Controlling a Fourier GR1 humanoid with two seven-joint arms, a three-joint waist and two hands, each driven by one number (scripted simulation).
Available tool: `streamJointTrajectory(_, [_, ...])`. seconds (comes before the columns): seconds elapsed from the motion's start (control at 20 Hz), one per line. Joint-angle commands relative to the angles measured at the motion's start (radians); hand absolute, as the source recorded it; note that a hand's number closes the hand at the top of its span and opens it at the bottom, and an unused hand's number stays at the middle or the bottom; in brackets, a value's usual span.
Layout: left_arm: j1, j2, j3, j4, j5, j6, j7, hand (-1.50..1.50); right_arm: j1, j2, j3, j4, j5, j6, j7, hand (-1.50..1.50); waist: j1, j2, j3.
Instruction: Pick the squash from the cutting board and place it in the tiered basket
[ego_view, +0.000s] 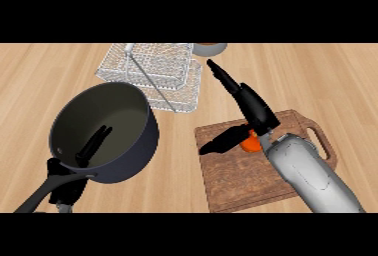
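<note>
Pale blond wooden surface (325, 75), fine lengthwise grain streaks. Reddish-brown rectangular wooden cutting board (236, 185), darker grain bands running across it. Small orange squash (252, 144), plain, no markings visible. Silver wire-mesh tiered basket (159, 75), fine square grid pattern, light wood showing through. Dark slate-blue round metal saucepan (140, 155): interior dull olive-grey, handle black. Black right hand (251, 102), glossy highlights; its forearm pale grey. Round object at top edge (210, 48): brown top, grey rim, too cropped to identify.

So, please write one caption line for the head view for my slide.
Right hand above the cutting board, orange squash beneath it; tiered basket behind, dark pot at left.
</note>
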Motion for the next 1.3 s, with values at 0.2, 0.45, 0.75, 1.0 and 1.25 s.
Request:
streamJointTrajectory(0.2, [-0.062, -0.010, -0.004, -0.038, -0.002, -0.005, 0.010, 0.00, -0.187, -0.338, 0.171, -0.070, 0.232, 0.270, 0.287, -1.50, -0.042, -0.018, 0.000])
streamJointTrajectory(0.45, [-0.066, -0.028, -0.014, -0.029, -0.011, 0.000, -0.001, 0.00, -0.294, -0.399, 0.277, -0.175, 0.258, 0.507, 0.479, -1.50, -0.038, -0.013, 0.001])
streamJointTrajectory(0.75, [-0.115, -0.079, -0.039, -0.016, -0.036, 0.028, 0.025, 0.00, -0.284, -0.375, 0.252, -0.355, 0.158, 0.622, 0.737, -1.50, -0.033, -0.005, 0.005])
streamJointTrajectory(1.0, [-0.103, -0.061, -0.024, -0.027, -0.040, 0.007, 0.011, 0.00, -0.193, -0.399, 0.229, -0.465, 0.160, 0.633, 0.839, -1.50, -0.023, -0.001, 0.006])
streamJointTrajectory(1.25, [-0.089, -0.082, -0.027, -0.009, -0.047, 0.000, -0.009, 0.00, -0.179, -0.334, 0.246, -0.487, 0.325, 0.552, 0.934, -1.50, -0.007, 0.002, 0.006])
